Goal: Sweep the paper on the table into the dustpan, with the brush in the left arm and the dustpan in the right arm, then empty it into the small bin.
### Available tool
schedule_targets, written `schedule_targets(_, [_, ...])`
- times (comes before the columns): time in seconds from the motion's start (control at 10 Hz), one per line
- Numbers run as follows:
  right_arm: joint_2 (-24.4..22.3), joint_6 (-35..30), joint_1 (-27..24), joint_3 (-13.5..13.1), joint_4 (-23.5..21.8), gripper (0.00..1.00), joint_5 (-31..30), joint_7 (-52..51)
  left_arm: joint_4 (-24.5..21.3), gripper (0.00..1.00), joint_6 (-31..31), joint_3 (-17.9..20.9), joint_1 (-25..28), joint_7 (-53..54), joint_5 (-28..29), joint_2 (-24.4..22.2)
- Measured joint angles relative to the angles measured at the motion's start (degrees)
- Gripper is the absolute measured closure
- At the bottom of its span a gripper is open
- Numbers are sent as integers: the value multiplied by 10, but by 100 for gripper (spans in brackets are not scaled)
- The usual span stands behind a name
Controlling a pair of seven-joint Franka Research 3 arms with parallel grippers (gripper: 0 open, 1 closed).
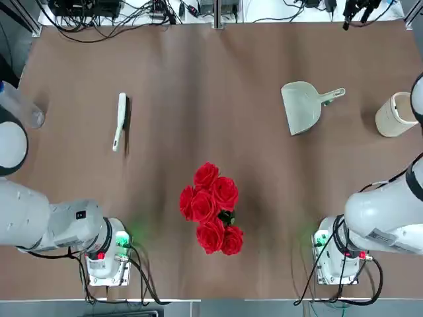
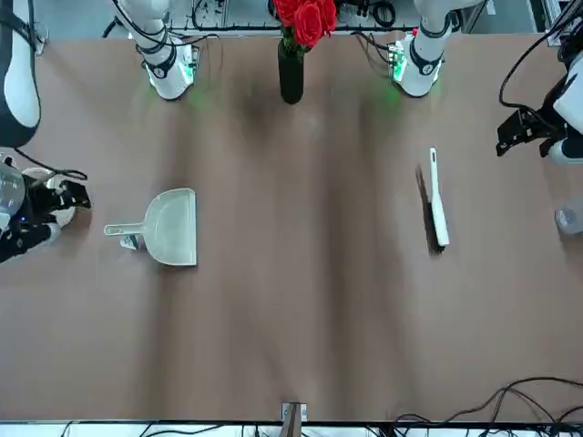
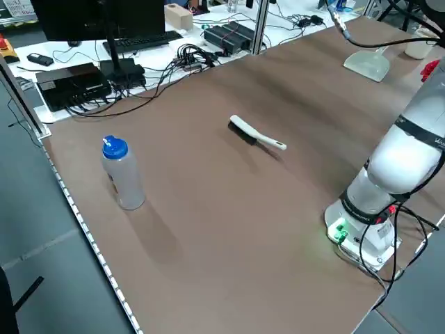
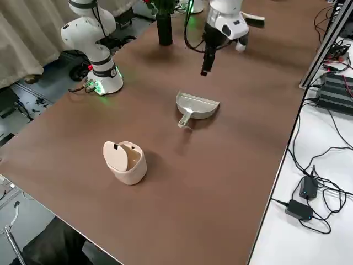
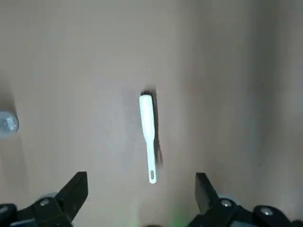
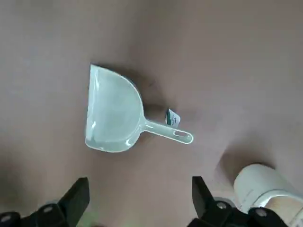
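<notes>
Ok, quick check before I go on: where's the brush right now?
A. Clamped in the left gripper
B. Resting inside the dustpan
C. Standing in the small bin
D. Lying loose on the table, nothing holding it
D: the brush lies flat on the table, with the left gripper open above it and the dustpan far off.

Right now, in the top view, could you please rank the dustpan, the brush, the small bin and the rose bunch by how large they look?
1. rose bunch: largest, though it stands tall in a vase, nearer the overhead camera, which may inflate it.
2. dustpan.
3. small bin and brush: unsure; the bin is partly hidden at the edge, the brush long but slim.
</notes>
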Motion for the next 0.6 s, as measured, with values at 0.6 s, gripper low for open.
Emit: schedule_targets(0.6, [-31,0,14,1,35,0,19,216,0,0,0,1,0,12,0,0])
